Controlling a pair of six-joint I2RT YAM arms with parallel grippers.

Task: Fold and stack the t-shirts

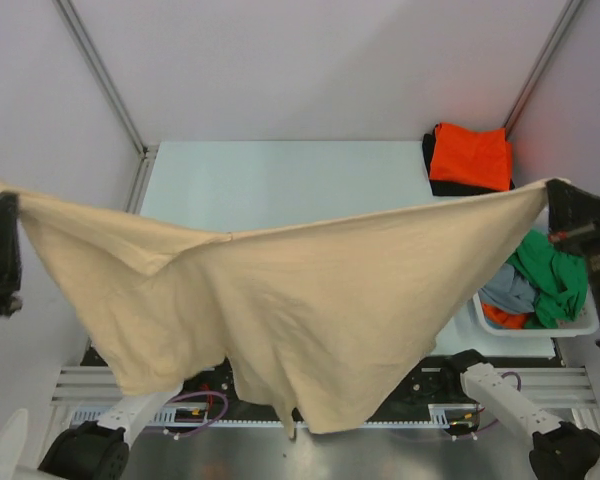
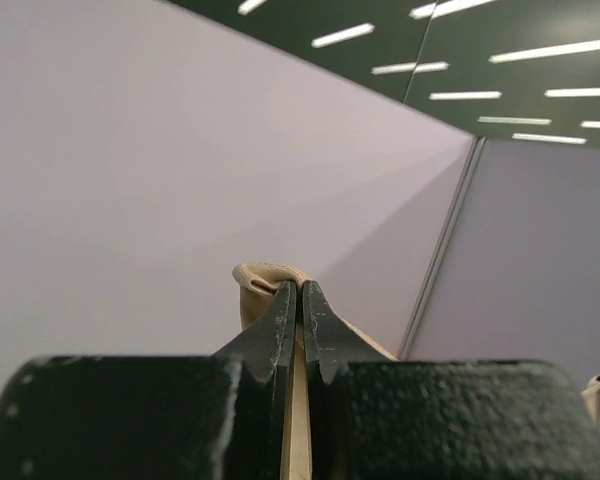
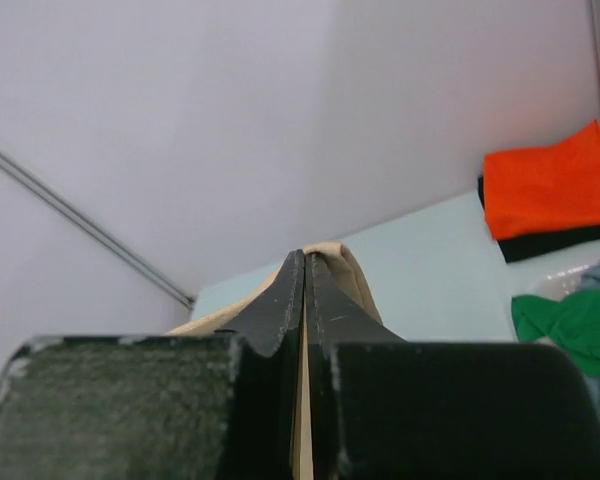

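Top external view: the tan t-shirt (image 1: 300, 300) hangs spread wide between the two arms, lifted above the counter (image 1: 280, 185). The left end effector (image 1: 2, 205) grips one upper corner at the far left of the frame, and the right end effector (image 1: 558, 195) grips the other at the far right. The cloth's upper edge runs between them, dipping a little toward the middle. A sleeve lies folded over the front on the left part. The lower edge hangs uneven and covers the counter's near edge and part of the arm bases; whether it touches the counter cannot be told from above.

Pale counter surface shows beyond the upper edge as far as the back wall. At the far right corner the orange t-shirt (image 1: 470, 155) lies folded on the black t-shirt (image 1: 429, 165), well apart from the hanging cloth. The white basket (image 1: 525, 328) stands at the counter's right edge, just beside the right end effector, holding the green t-shirt (image 1: 555, 280) and the grey-blue t-shirt (image 1: 510, 290) in a loose heap.

On the left wrist view, the left end effector (image 2: 300, 292) has its fingers pressed together on a fold of tan cloth that bulges above the tips. On the right wrist view, the right end effector (image 3: 305, 260) pinches the tan cloth the same way, with the counter's far right corner behind it.
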